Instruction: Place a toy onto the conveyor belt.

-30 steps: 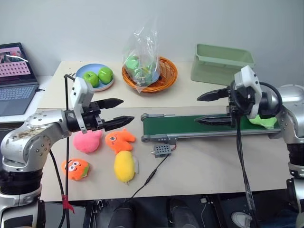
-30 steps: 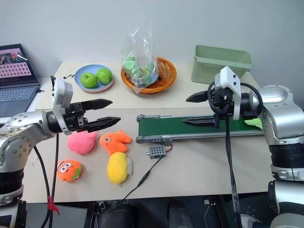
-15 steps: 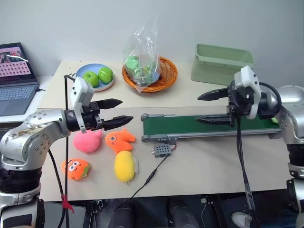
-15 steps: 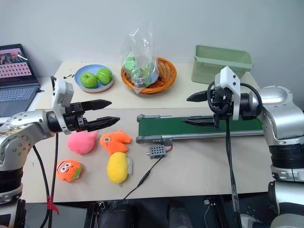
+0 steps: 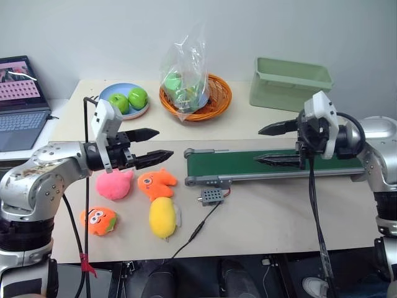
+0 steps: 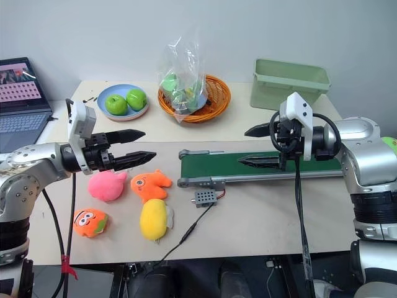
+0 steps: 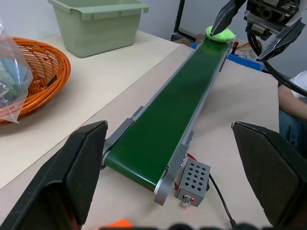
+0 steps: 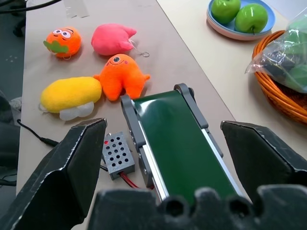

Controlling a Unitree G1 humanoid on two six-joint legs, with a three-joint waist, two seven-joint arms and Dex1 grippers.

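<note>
Seen from the head: left hand (image 5: 152,144) open and empty above the pink plush (image 5: 115,184), right hand (image 5: 276,144) open and empty over the conveyor belt (image 5: 248,165) on the table (image 5: 273,211). From the left wrist: lime-green toy (image 7: 220,34) lying at the belt's far end, just beside the right hand's spread fingers (image 7: 229,9). From the right wrist: belt's near roller end, grey control box (image 8: 118,154), orange plush (image 8: 121,76) and yellow plush (image 8: 70,95) alongside.

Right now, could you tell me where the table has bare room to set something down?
Bare tabletop lies in front of the conveyor belt, right of the control box; another strip runs between belt and basket. It is crowded around the plush toys.
</note>
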